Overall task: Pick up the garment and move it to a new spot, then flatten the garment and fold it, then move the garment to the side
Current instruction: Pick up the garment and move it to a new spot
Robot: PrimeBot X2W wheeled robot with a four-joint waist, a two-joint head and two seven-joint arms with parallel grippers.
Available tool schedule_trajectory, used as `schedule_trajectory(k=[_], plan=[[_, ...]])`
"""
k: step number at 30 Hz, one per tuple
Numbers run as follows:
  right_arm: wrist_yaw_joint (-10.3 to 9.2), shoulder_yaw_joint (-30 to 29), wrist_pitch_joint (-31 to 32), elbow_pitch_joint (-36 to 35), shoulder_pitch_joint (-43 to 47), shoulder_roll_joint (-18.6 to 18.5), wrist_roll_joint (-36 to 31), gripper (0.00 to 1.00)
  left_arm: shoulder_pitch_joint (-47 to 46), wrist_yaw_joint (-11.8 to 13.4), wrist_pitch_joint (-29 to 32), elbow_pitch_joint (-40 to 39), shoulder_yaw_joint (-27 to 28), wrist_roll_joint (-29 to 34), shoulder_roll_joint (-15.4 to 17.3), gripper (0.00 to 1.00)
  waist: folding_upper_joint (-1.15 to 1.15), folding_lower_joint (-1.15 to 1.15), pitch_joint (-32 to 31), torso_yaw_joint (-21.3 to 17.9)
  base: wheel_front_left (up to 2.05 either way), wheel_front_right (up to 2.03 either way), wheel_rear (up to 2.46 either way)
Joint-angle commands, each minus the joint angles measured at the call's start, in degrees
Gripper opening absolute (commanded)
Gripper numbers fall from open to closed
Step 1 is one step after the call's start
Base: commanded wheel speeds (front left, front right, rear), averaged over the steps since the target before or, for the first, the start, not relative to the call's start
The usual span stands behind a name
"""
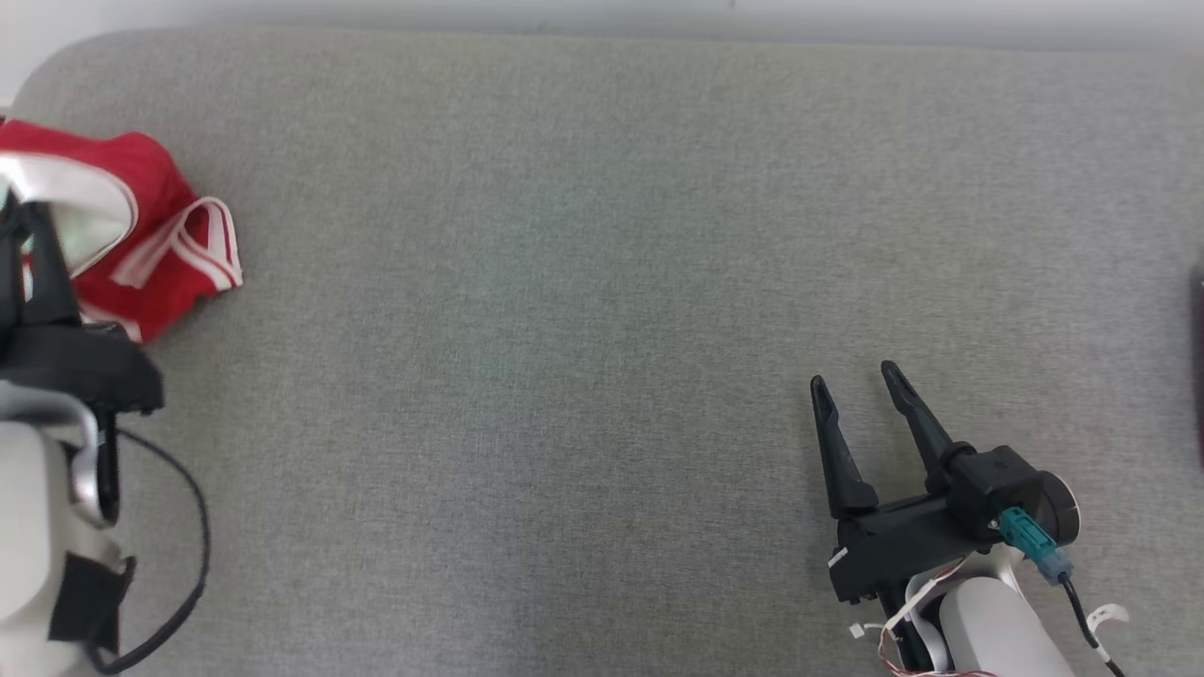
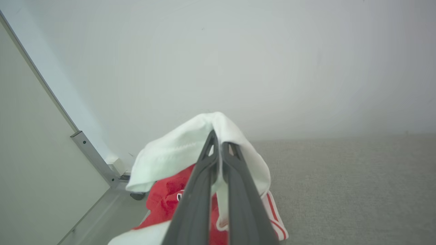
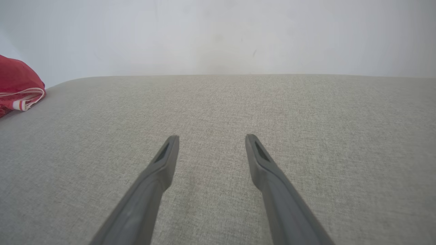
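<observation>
The garment point(image 1: 141, 216), red with white striped trim and a white inner side, lies bunched at the far left corner of the table point(image 1: 564, 282), which is covered in grey woven cloth and has a rounded corner there. The left end effector point(image 1: 17, 221) reaches into the garment from the near side at the left edge of the table. In the left wrist view the left end effector point(image 2: 219, 143) is clenched, its two dark fingers pressed close together with a fold of the garment's point(image 2: 170, 153) white cloth pinched between them. That fold stands up around the tips, while the red part with its striped hem lies lower on the table point(image 2: 340, 187). Behind it are a pale wall point(image 2: 238, 68) and a slanting metal rail point(image 2: 92, 156). A black cable point(image 1: 188, 527) loops beside the left forearm. The right end effector point(image 1: 854, 378) is near the front right of the table, well apart from the garment, with its fingers spread wide and nothing between them. In the right wrist view the right end effector point(image 3: 212, 137) points across the bare table point(image 3: 218, 102), and the garment point(image 3: 13, 78) shows at the far left edge. A teal plug point(image 1: 1030, 541) sits on the right wrist
</observation>
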Motion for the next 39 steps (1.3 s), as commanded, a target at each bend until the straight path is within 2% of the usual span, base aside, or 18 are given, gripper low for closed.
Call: schedule_trajectory(k=[1,6,9,14,17,18,23,26,28,34,39], plan=[[-0.13,0.2,0.0,0.5,0.0,0.5,0.3,1.0,-0.3,-0.5,-0.1,-1.7,-0.6,0.2,-0.8,0.0,0.0,0.0,-2.0,-1.4,0.0,0.0,0.0],[-0.13,-0.2,0.0,1.5,0.4,1.9,1.1,1.0,-1.9,-2.4,-0.1,-7.4,-5.3,1.6,-4.0,0.0,0.0,0.0,-3.5,-4.0,0.0,0.0,0.0],[-0.13,-0.6,0.0,2.0,0.9,2.6,1.6,1.0,-2.1,-3.0,-0.1,-9.7,-8.5,1.3,-7.2,0.0,0.0,0.0,-4.2,-6.0,0.0,0.0,0.0],[-0.13,-1.4,0.0,2.5,1.5,3.1,2.0,1.0,-0.6,-3.7,-0.2,-10.9,-15.5,0.1,-12.5,0.0,0.0,0.0,-5.1,-9.7,0.0,0.0,0.0],[-0.13,-1.3,0.0,2.9,2.0,3.3,2.4,1.0,0.8,-4.0,-0.2,-10.0,-19.9,-1.9,-14.2,0.0,0.0,0.0,-6.2,-12.4,0.0,0.0,0.0],[-0.13,-1.3,0.0,2.9,2.0,3.3,2.4,1.0,0.8,-4.0,-0.2,-10.0,-19.9,-1.9,-14.2,0.0,0.0,0.0,-6.2,-12.4,0.0,0.0,0.0],[-0.14,-0.6,0.0,3.4,2.7,3.4,4.0,1.0,2.5,-3.9,-0.2,-8.6,-27.9,-5.6,-15.3,0.0,0.0,0.0,-7.6,-16.5,0.0,0.0,0.0],[-0.14,0.6,0.0,3.5,2.9,3.4,5.4,1.0,3.0,-3.9,-0.2,-9.4,-35.5,-11.5,-15.3,0.0,0.0,0.0,-8.3,-19.3,0.0,0.0,0.0],[-0.14,0.9,0.0,3.5,3.2,3.4,5.8,1.0,2.2,-3.2,-0.2,-10.4,-38.2,-14.0,-15.3,0.0,0.0,0.0,-8.4,-20.5,0.0,0.0,0.0],[-0.14,2.7,0.0,4.0,3.2,3.4,6.7,1.0,-0.5,0.0,-0.2,-12.2,-43.8,-19.6,-15.3,0.0,0.0,0.0,-8.1,-23.7,0.0,0.0,0.0],[-0.14,3.3,0.0,3.9,2.4,3.4,7.1,1.0,-3.4,1.7,-0.2,-13.5,-45.7,-21.5,-15.3,0.0,0.0,0.0,-7.3,-25.7,0.0,0.0,0.0]])
